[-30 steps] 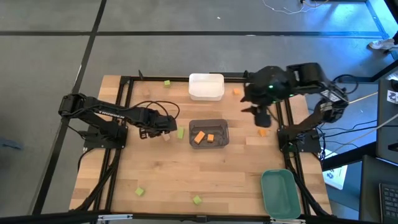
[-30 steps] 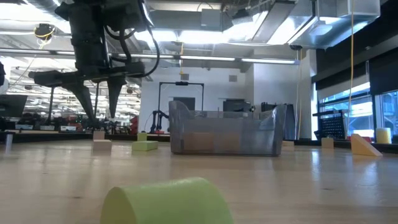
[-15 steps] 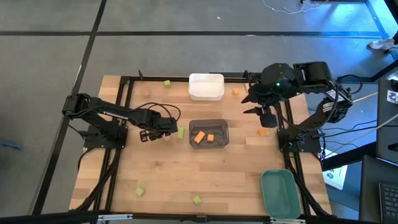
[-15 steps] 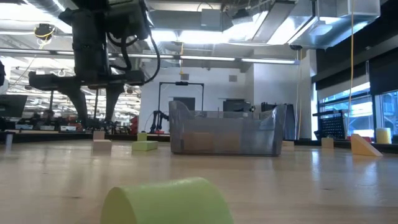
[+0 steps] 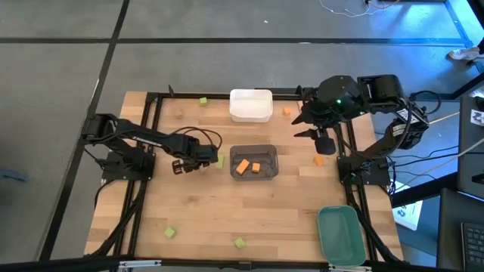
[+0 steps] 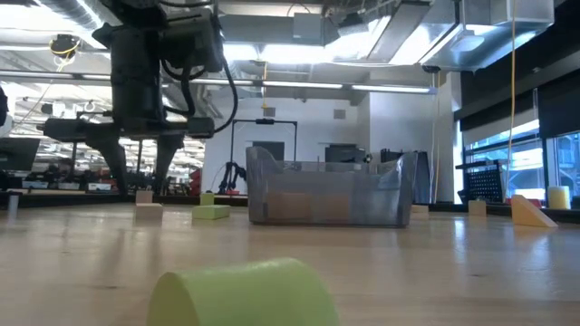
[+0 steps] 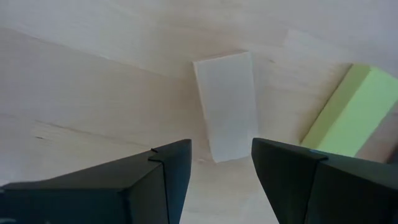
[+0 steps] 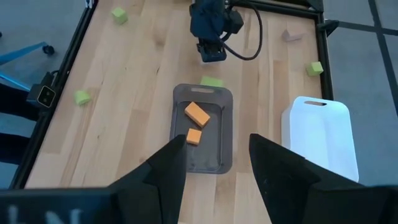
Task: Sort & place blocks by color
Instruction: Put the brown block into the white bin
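My left gripper (image 5: pixel 201 162) is open and low over the table, just left of the grey bin (image 5: pixel 254 175). In the left wrist view a pale tan block (image 7: pixel 227 106) lies flat on the wood, its near end between my two fingers; I see no clear touch. A light green block (image 7: pixel 351 109) lies beside it. The low view shows the gripper (image 6: pixel 142 186) spread above the tan block (image 6: pixel 148 213). Two orange blocks (image 8: pixel 197 114) lie in the grey bin. My right gripper (image 5: pixel 316 136) hangs open and empty over the table's far right part.
White bin (image 5: pixel 250 106) at the far edge, green bin (image 5: pixel 338 234) at the near right corner. Loose orange blocks (image 5: pixel 287 112), (image 5: pixel 318 160) on the right; green blocks (image 5: pixel 203 100), (image 5: pixel 170 233), (image 5: pixel 240 242) scattered. A green rounded block (image 6: pixel 240 290) lies close before the low camera.
My left gripper has moved a little toward the grey bin and come down, staying open, so that it now stands over the tan block. My right gripper has turned slightly almost in place, then held still. No block has moved.
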{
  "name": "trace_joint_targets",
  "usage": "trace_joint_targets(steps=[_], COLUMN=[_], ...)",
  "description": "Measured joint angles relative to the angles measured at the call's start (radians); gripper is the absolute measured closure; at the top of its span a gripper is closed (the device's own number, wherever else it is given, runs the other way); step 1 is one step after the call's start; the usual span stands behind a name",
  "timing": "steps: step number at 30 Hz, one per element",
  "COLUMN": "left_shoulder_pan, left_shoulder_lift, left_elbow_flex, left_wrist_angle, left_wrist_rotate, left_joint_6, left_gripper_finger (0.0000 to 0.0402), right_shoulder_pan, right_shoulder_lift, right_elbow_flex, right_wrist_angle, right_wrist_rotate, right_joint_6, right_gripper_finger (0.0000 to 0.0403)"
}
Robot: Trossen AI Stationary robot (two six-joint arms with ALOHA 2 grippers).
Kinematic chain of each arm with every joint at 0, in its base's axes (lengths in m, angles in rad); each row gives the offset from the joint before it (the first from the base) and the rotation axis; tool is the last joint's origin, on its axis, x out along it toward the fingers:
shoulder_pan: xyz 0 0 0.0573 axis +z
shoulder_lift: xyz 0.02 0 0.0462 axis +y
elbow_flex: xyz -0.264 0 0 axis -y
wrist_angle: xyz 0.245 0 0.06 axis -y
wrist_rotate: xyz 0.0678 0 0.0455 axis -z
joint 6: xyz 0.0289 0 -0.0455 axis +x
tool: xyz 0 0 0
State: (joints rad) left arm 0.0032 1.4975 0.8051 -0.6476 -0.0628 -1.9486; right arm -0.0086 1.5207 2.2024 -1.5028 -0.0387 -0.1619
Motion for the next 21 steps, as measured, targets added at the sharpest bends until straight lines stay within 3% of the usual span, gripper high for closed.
trace_joint_targets(steps=[6,21], left_shoulder_pan=[0.001,0.031], left_shoulder_lift=[-0.003,0.093], left_elbow_flex=[0.0,0.001], left_wrist_angle=[0.013,0.028], left_wrist_rotate=[-0.043,-0.023], left_joint_6=[-0.115,-0.114], left_gripper_finger=[0.024,0.024], right_shoulder_pan=[0.0,0.0], right_shoulder_lift=[0.0,0.0], right_elbow_flex=[0.0,0.0], right_wrist_angle=[0.005,0.012], right_wrist_rotate=[0.0,0.0], right_joint_6=[0.0,0.0], right_gripper_finger=[0.0228,0.0228])
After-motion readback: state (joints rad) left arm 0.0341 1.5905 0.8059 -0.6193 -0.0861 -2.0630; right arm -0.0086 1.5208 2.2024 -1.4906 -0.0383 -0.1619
